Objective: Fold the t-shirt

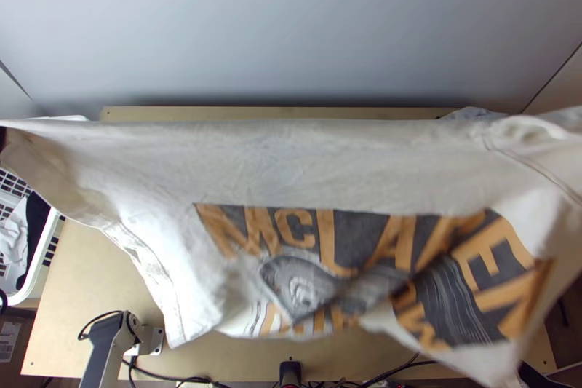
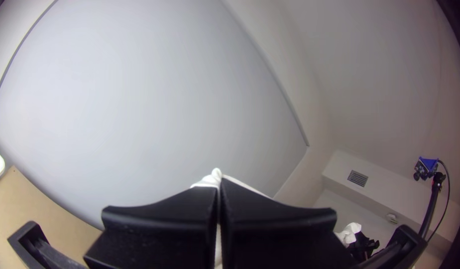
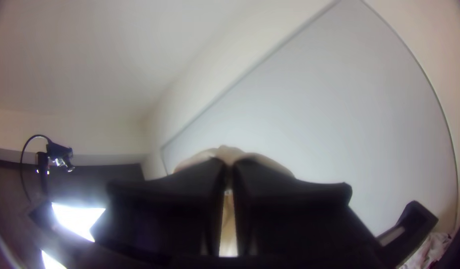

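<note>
White fabric, one stretched t-shirt [image 1: 291,162], one basket [image 1: 44,255]

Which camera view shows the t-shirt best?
The top view: the t-shirt hangs stretched wide there, lettering included. The left wrist view shows a bit pinched in the left hand, the right wrist view a bit in the right hand.

Rumpled matt cloth t-shirt [image 1: 240,162], smooth wooden table [image 1: 94,293]

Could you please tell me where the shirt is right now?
In the top view, the shirt hangs across the middle, above the table, partly hiding the basket at left.
</note>
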Tool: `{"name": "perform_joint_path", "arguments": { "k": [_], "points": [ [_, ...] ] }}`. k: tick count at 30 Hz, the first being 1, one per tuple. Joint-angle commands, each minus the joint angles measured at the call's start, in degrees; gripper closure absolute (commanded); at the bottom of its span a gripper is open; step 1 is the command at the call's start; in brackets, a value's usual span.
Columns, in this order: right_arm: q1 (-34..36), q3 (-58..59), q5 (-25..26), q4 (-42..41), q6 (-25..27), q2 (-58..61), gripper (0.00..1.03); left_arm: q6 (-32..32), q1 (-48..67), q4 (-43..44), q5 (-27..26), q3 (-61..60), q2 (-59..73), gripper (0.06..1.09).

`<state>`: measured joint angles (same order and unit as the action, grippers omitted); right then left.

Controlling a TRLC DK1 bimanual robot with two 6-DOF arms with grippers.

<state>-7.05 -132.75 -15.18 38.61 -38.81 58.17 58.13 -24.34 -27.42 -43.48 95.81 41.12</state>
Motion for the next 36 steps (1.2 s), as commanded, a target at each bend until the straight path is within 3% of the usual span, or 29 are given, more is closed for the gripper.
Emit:
{"name": "perform_joint_path", "arguments": {
  "k": [1, 5, 10, 20, 27, 31, 36],
  "points": [
    [0.63, 2.93, 0.41, -1.34, -0.22, -1.57, 1.00, 0.14, -0.36, 0.26, 1.03, 0.96, -0.69, 1.05],
    [-0.60, 16.82, 0.33, -2.14, 1.19, -4.56, 1.00, -2.05, -0.36, 0.17, 0.95, -3.26, -1.22, 1.05],
    [-2.53, 39.94, 0.15, -9.87, 3.21, -10.71, 1.00, -6.71, -0.01, 1.49, 0.51, -13.54, -2.72, 1.05],
    [-3.59, 73.33, 0.24, -28.68, 10.33, -9.92, 1.00, -12.95, -0.01, 17.22, 0.77, -39.03, -1.75, 1.05],
    [-3.06, 74.65, 0.59, -42.48, 14.29, 7.92, 1.00, -16.20, 2.10, 27.68, 5.08, -44.48, 8.71, 1.05],
    [-3.41, 71.14, 2.61, -48.28, 15.78, 19.52, 1.00, -19.02, 6.94, 31.73, 9.38, -45.01, 16.18, 1.05],
    [-4.64, 64.11, 7.18, -52.67, 21.67, 32.36, 1.00, -21.92, 13.35, 36.30, 15.97, -41.58, 27.52, 1.05]
  ]
}}
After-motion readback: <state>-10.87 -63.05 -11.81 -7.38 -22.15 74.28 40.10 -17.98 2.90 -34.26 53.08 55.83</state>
